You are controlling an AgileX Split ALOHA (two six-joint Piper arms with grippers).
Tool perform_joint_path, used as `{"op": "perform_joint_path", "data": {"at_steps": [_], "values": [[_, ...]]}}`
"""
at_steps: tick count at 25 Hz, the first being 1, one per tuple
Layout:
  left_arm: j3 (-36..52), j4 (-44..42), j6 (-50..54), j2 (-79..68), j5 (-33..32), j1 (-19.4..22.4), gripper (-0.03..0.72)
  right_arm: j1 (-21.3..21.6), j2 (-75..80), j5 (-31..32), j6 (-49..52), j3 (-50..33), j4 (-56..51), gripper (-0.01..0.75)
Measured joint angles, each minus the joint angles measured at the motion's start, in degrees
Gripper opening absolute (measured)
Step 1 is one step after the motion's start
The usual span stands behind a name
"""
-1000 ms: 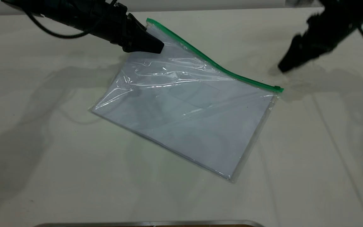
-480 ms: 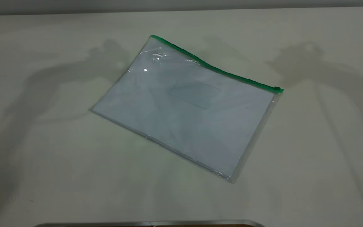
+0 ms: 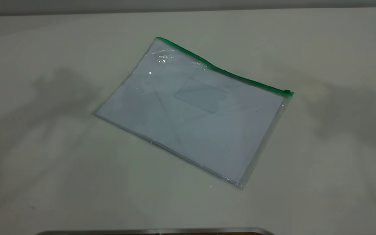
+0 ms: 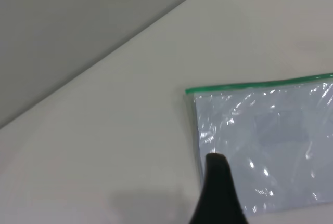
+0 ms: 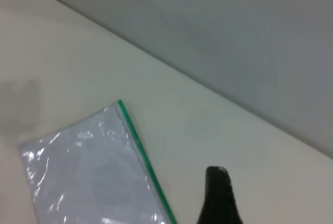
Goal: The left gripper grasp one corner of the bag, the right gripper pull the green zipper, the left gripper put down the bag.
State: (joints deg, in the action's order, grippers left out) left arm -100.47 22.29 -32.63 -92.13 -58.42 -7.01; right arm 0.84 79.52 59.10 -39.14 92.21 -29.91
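Note:
The bag [image 3: 191, 111], a clear pale bluish pouch with a small pocket outline, lies flat and skewed on the white table [image 3: 44, 179]. Nothing touches it. The green zipper [image 3: 220, 70] runs along its far long edge, and the slider tab [image 3: 286, 92] sits at the right end. Neither arm appears in the exterior view. In the left wrist view, the left gripper [image 4: 216, 167] hovers above the short side of the bag [image 4: 265, 141], near the zipper's [image 4: 260, 85] end corner. In the right wrist view, the right gripper [image 5: 217, 177] hangs over bare table beside the zipper [image 5: 140, 151] and bag [image 5: 88, 172].
A metal rim [image 3: 155, 231] runs along the near edge of the exterior view. The table's far edge [image 3: 188, 9] meets a grey wall. Faint arm shadows fall on the table left and right of the pouch.
A second ago the left gripper held the bag's far-left corner raised and the right gripper hung near the slider. Both have left the exterior view, and the bag has settled flat.

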Motion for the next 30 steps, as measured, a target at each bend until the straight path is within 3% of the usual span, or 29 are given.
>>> {"op": "perform_joint_path", "data": {"at_steps": [8,15,23,30], "values": [[0.15,-5.81,10.39,11.46,-8.47,0.0,0.59,0.0,-12.95,9.95,6.09,-0.6,2.91,0.582],[3.41,-9.63,16.94,20.76,-8.52,0.0,0.59,0.0,-28.03,11.66,9.03,-15.42,-0.62,0.582],[24.64,-10.81,19.08,42.99,-8.52,0.0,0.59,0.0,-52.91,11.66,10.52,-36.21,-3.05,0.581],[42.96,-10.83,19.19,64.06,-8.52,0.0,0.59,0.0,-70.18,11.66,13.65,-44.93,-0.77,0.58]]}}
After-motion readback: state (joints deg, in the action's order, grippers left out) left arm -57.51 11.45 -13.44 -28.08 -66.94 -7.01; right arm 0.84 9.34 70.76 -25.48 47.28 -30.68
